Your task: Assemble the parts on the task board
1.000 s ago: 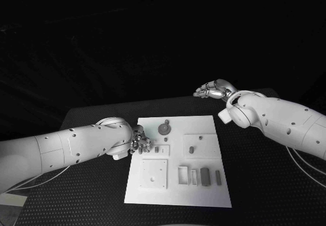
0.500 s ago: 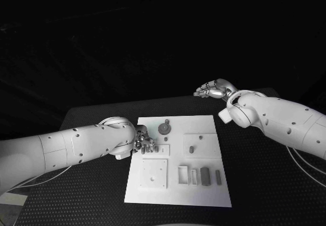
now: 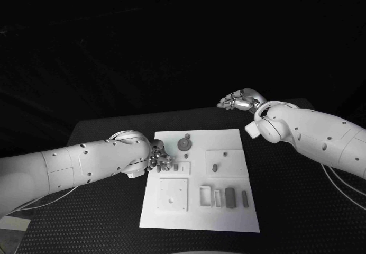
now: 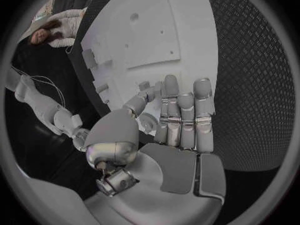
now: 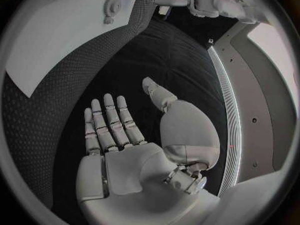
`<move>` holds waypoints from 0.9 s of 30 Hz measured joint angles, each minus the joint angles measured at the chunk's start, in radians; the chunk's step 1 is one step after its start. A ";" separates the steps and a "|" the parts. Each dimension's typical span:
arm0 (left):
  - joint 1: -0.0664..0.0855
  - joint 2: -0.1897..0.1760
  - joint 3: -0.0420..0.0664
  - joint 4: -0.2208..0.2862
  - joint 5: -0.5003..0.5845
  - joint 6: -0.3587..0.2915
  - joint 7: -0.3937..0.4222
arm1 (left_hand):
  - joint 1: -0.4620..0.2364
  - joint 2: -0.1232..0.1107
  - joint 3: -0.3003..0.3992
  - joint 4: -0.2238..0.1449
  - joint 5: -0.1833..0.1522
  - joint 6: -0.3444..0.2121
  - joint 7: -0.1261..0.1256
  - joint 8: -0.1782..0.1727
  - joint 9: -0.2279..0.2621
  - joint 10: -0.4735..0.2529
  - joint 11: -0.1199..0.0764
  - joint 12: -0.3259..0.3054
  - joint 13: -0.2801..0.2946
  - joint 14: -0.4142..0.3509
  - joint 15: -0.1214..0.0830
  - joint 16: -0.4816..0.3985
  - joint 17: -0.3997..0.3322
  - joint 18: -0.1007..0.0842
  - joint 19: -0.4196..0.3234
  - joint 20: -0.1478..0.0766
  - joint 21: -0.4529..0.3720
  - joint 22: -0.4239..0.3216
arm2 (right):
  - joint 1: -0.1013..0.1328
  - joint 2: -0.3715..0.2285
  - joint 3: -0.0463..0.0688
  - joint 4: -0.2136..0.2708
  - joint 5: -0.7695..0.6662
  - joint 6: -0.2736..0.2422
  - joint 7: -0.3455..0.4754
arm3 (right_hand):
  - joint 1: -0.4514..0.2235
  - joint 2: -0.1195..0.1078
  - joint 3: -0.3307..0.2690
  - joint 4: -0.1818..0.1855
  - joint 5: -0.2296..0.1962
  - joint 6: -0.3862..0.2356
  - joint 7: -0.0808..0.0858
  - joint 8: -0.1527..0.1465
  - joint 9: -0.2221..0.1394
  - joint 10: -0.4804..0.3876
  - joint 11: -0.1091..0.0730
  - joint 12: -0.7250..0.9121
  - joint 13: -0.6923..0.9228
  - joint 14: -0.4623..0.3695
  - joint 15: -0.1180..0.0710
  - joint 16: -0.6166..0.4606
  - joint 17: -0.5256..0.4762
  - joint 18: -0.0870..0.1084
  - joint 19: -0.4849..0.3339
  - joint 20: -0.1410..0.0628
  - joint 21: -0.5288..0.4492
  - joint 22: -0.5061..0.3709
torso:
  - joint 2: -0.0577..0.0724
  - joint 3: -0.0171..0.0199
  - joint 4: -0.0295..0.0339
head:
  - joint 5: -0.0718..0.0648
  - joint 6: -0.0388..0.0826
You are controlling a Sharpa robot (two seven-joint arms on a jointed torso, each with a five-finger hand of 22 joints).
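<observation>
Task board point(image 3: 200, 211), your white plate, lies flat in the middle of the black table point(image 3: 99, 211), long side running away from you. Your left hand point(image 3: 158, 159) sits at the board's left edge, about level with the small raised pieces there. From the wrist camera you see the fingers point(image 4: 181, 115) held bent and close together, thumb brought in to the index fingertip, palm over the board's edge. Whether anything is pinched at the tips, you cannot tell; nothing shows between them.

Your right hand point(image 3: 240, 100) is well away from the board, up past the table's far right corner. The wrist camera shows its palm bare, fingers point(image 5: 109, 122) stretched out side by side, thumb spread wide, holding nothing.

On the board, a round grey part point(image 3: 184, 143) sits near the far edge, with a small peg point(image 3: 186, 156) just below it. A short slot-shaped part point(image 3: 215, 169) lies on the raised square block point(image 3: 227, 163) to the right. Nearer you, a dark bar point(image 3: 230, 199) and a thinner one point(image 3: 245, 198) stand beside an open white frame point(image 3: 206, 196). A square plate point(image 3: 173, 194) lies to the left of those.
</observation>
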 measured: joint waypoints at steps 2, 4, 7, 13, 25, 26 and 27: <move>0.000 -0.001 0.000 -0.001 -0.004 0.000 0.001 | 0.000 0.000 0.000 0.000 0.000 0.000 0.000 0.000 0.000 0.000 0.000 0.000 0.000 0.000 0.000 0.000 0.000 0.000 0.000 0.000 0.000 0.000 | 0.000 0.000 0.000 0.000 0.000 0.000 0.000 | 0.000 0.000 0.000 0.000 0.000 0.000 0.000 0.000 0.000 0.000 0.000 0.000 0.000 0.000 0.000 0.000 0.000 0.000 0.000 0.000 0.000 0.001 | 0.000 -0.0001 0.0000 | 0.000 0.000; 0.000 -0.003 0.000 -0.002 -0.008 0.000 0.002 | 0.000 0.000 0.000 0.000 0.000 0.000 0.000 0.001 0.000 0.000 0.000 0.000 0.000 0.000 0.000 0.000 -0.001 0.000 -0.001 -0.001 0.000 0.000 | 0.000 0.000 0.000 0.000 0.000 0.000 0.000 | 0.000 0.000 -0.003 0.003 0.000 0.000 0.000 0.000 0.000 0.000 0.000 0.000 0.000 0.000 0.000 0.000 0.000 0.000 0.000 0.000 0.000 0.001 | 0.000 -0.0003 0.0000 | 0.000 0.000; -0.004 -0.008 -0.003 -0.006 -0.012 0.001 0.001 | 0.000 0.000 0.000 0.000 -0.004 -0.001 -0.001 0.000 -0.002 0.000 0.000 0.000 0.000 -0.002 -0.003 0.000 -0.001 0.000 -0.001 -0.001 0.000 0.000 | 0.000 0.000 0.000 0.000 0.000 0.000 0.000 | 0.000 0.000 -0.003 0.003 0.000 0.000 0.000 0.000 0.000 0.000 0.000 0.000 0.000 0.000 0.000 0.004 -0.001 0.000 0.000 0.000 0.000 0.001 | 0.000 -0.0004 0.0000 | 0.000 0.000; -0.005 -0.008 -0.003 -0.006 -0.017 0.003 0.003 | 0.000 0.000 0.000 0.000 -0.005 -0.002 -0.002 -0.001 -0.001 0.000 0.000 0.000 0.000 -0.002 -0.003 0.000 -0.002 0.000 -0.001 -0.001 0.004 0.000 | 0.000 0.000 0.000 0.000 0.000 0.000 0.000 | 0.000 0.000 -0.003 0.003 0.000 0.000 0.000 0.000 0.000 0.000 0.000 0.000 -0.001 0.000 0.000 0.004 -0.001 0.000 0.000 0.000 0.000 0.001 | 0.000 -0.0002 0.0000 | 0.000 0.000; -0.004 -0.006 -0.002 -0.009 -0.020 0.011 0.005 | 0.000 0.000 0.000 0.000 -0.004 -0.002 -0.002 0.005 0.001 -0.001 0.001 0.004 0.000 -0.001 -0.005 0.004 -0.003 0.000 -0.001 -0.001 0.004 0.000 | 0.000 0.000 0.000 0.000 0.000 0.001 0.000 | 0.000 0.000 -0.003 0.003 0.000 0.000 0.000 0.000 -0.001 0.000 0.000 0.000 -0.002 0.000 0.000 0.004 -0.001 0.000 -0.003 0.003 0.000 0.001 | 0.000 0.0007 -0.0004 | -0.001 -0.003; -0.004 -0.004 -0.002 -0.010 -0.020 0.011 0.005 | 0.000 0.000 0.000 0.000 -0.004 -0.002 -0.002 0.005 0.002 -0.001 0.001 0.004 0.000 -0.001 -0.006 0.004 -0.004 0.000 -0.001 -0.001 0.008 0.000 | 0.000 0.000 0.000 0.000 0.000 0.001 0.000 | 0.000 0.000 -0.003 0.003 0.000 0.000 0.000 0.000 -0.001 0.000 0.000 0.000 -0.002 0.000 0.000 0.004 -0.001 0.000 -0.003 0.003 0.000 0.001 | 0.000 0.0007 -0.0004 | -0.001 -0.003; -0.004 -0.003 -0.002 -0.011 -0.020 0.011 0.005 | 0.000 0.000 0.000 0.000 -0.004 -0.002 -0.002 0.005 0.002 -0.001 0.001 0.004 0.000 -0.001 -0.006 0.004 -0.005 0.000 -0.001 -0.001 0.008 0.000 | 0.000 0.000 0.000 0.000 0.000 0.001 0.000 | 0.000 0.000 -0.003 0.003 0.000 0.000 0.000 0.000 -0.001 0.000 0.000 0.000 -0.002 0.000 0.000 0.004 -0.001 0.000 -0.003 0.003 0.000 0.001 | 0.000 0.0006 -0.0005 | -0.001 -0.003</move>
